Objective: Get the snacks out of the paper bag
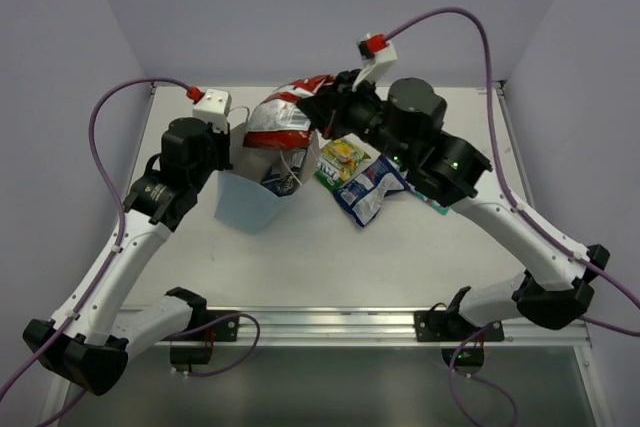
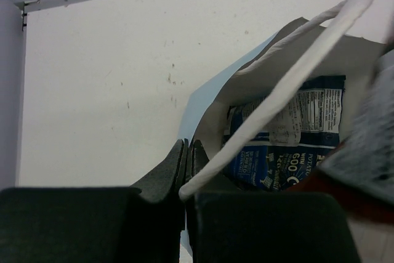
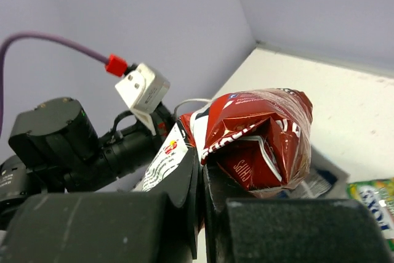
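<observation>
The light-blue paper bag (image 1: 247, 205) stands open left of centre. My left gripper (image 1: 233, 143) is shut on the bag's left rim (image 2: 203, 106); a white loop handle (image 2: 289, 72) crosses in front. A blue-white packet (image 2: 289, 146) lies inside the bag. My right gripper (image 1: 322, 110) is shut on the red-white packet (image 1: 283, 117) and holds it above the bag's mouth; it also shows in the right wrist view (image 3: 258, 137). A yellow-green packet (image 1: 342, 160) and a blue-white packet (image 1: 368, 190) lie on the table right of the bag.
A teal-green packet edge (image 1: 432, 204) shows under my right arm. The white table (image 1: 300, 257) is walled by lilac panels at back and sides. A metal rail (image 1: 330, 322) runs along the near edge.
</observation>
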{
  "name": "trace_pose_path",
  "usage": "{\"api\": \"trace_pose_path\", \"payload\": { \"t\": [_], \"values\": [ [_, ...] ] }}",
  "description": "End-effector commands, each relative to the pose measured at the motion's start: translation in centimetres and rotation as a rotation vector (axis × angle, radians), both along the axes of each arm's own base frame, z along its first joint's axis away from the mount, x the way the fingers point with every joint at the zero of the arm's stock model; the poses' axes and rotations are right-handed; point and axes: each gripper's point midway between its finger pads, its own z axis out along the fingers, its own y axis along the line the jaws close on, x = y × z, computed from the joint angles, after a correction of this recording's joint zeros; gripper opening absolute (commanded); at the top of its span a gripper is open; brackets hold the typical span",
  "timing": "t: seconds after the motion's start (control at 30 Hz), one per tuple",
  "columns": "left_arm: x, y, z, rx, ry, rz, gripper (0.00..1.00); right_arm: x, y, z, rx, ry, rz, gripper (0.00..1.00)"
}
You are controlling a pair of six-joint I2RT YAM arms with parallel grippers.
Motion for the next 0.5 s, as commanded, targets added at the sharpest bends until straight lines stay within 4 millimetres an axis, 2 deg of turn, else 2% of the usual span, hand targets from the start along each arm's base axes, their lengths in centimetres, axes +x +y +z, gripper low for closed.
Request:
{"api": "trace_pose_path", "payload": {
  "t": [0.0, 0.07, 0.2, 0.27, 0.3, 0.33, 0.37, 0.4, 0.43, 0.47],
  "values": [
    [0.7, 0.8, 4.7, -0.045, -0.138, 0.058, 0.0, 0.7, -7.1, 5.5, 0.102, -0.131, -0.143, 0.0],
    [0.7, 0.9, 4.8, -0.039, -0.142, 0.063, 0.0, 0.6, -9.9, 6.1, 0.131, -0.128, -0.178, 0.0],
    [0.8, 1.2, 4.9, -0.024, -0.147, 0.077, 0.0, 4.1, -15.8, 3.8, 0.068, -0.094, -0.357, 0.0],
    [0.9, 1.2, 5.0, -0.022, -0.152, 0.075, 0.0, 5.3, -17.6, 2.7, 0.058, -0.073, -0.41, 0.0],
    [0.9, 1.1, 5.0, -0.021, -0.15, 0.07, 0.0, 7.0, -19.3, 1.1, 0.034, -0.044, -0.466, 0.0],
    [0.9, 1.0, 4.9, -0.02, -0.148, 0.065, 0.0, 7.9, -19.8, 0.4, 0.034, -0.026, -0.475, 0.0],
    [1.0, 1.0, 4.9, -0.017, -0.15, 0.061, 0.0, 9.4, -21.5, -0.7, 0.025, -0.002, -0.515, 0.0],
    [0.9, 0.8, 4.9, -0.019, -0.149, 0.05, 0.0, 11.1, -21.8, -2.3, 0.012, 0.035, -0.522, 0.0],
    [1.0, 0.8, 5.0, -0.017, -0.152, 0.046, 0.0, 12.0, -21.5, -2.5, 0.033, 0.033, -0.485, 0.0],
    [0.9, 0.8, 5.0, -0.014, -0.152, 0.045, 0.0, 13.4, -22.6, -3.8, 0.028, 0.055, -0.508, 0.0]
  ]
}}
